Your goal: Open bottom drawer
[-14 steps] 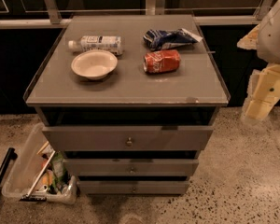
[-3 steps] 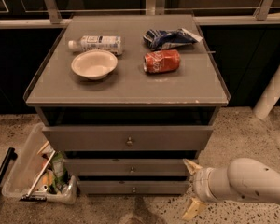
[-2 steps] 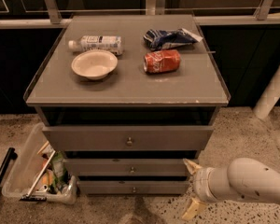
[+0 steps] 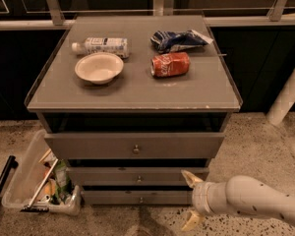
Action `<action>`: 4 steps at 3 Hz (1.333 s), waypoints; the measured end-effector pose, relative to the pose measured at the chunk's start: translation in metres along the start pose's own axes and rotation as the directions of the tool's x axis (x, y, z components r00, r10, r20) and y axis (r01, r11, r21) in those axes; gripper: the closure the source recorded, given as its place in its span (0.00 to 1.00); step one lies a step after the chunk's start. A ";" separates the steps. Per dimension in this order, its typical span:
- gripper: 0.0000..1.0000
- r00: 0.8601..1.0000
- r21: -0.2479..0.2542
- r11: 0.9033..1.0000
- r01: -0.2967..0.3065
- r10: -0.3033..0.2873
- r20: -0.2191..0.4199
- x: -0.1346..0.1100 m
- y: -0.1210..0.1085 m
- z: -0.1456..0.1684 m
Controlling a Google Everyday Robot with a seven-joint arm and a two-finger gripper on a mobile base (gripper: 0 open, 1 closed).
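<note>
The bottom drawer (image 4: pixel 132 197) is the lowest slim grey front of the grey cabinet, with a tiny round knob (image 4: pixel 140 199) at its centre. It looks shut, flush under the middle drawer (image 4: pixel 137 176). My gripper (image 4: pixel 191 200) reaches in from the lower right, just to the right of the bottom drawer's right end. Its two cream fingers (image 4: pixel 189 178) are spread apart, one above and one below, with nothing between them.
On the cabinet top (image 4: pixel 132 95) lie a plastic bottle (image 4: pixel 101 46), a white bowl (image 4: pixel 99 68), a red can (image 4: pixel 170 64) and a blue chip bag (image 4: pixel 179 39). A clear bin of items (image 4: pixel 39 186) stands on the floor at the left. A white pole (image 4: pixel 287 95) stands at the right.
The arm came down from the upper right to the floor level beside the bottom drawer. Over the last second it has moved a little to the left.
</note>
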State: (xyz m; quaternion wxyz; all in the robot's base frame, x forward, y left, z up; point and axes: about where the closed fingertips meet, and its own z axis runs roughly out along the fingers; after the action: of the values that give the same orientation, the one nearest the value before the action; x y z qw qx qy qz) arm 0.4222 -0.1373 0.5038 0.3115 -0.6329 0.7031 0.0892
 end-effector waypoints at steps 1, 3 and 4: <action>0.00 0.999 0.029 0.999 0.033 -0.033 0.018 0.015 0.006 0.036; 0.00 0.992 0.063 0.998 0.021 -0.029 0.122 0.059 0.015 0.087; 0.00 0.971 0.041 0.996 -0.080 0.068 0.228 0.088 0.012 0.106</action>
State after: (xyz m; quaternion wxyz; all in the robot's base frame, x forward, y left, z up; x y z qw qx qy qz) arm 0.4451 -0.1536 0.3684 0.4017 -0.5841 0.6881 0.1549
